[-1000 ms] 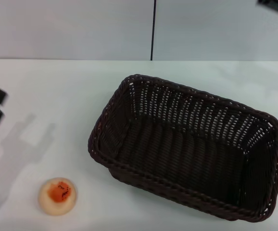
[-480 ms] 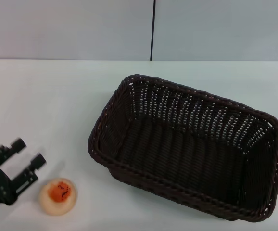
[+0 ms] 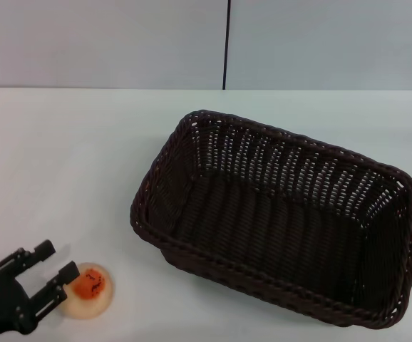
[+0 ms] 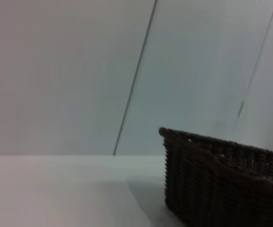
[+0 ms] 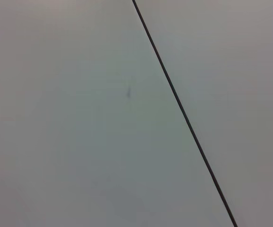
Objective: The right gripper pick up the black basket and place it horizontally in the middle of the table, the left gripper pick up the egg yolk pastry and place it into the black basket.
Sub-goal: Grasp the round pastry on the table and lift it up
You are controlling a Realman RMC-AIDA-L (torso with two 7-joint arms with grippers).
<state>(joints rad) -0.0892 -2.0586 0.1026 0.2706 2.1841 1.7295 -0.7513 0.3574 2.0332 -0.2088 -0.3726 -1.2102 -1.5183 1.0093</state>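
The black basket (image 3: 281, 221) lies empty on the white table (image 3: 78, 157), right of the middle, slightly turned; its corner also shows in the left wrist view (image 4: 221, 175). The egg yolk pastry (image 3: 87, 288) sits on the table near the front left. My left gripper (image 3: 55, 264) is open at the front left corner, its fingers just left of the pastry, the nearer fingertip (image 3: 66, 273) at the pastry's edge. The right gripper is out of view.
A grey wall with a dark vertical seam (image 3: 227, 43) stands behind the table. The right wrist view shows only that wall and seam (image 5: 183, 118). Bare tabletop lies between the pastry and the basket.
My left gripper has come down and toward the front, from the left edge to right beside the pastry. The right gripper left the top right corner. Basket and pastry have not moved.
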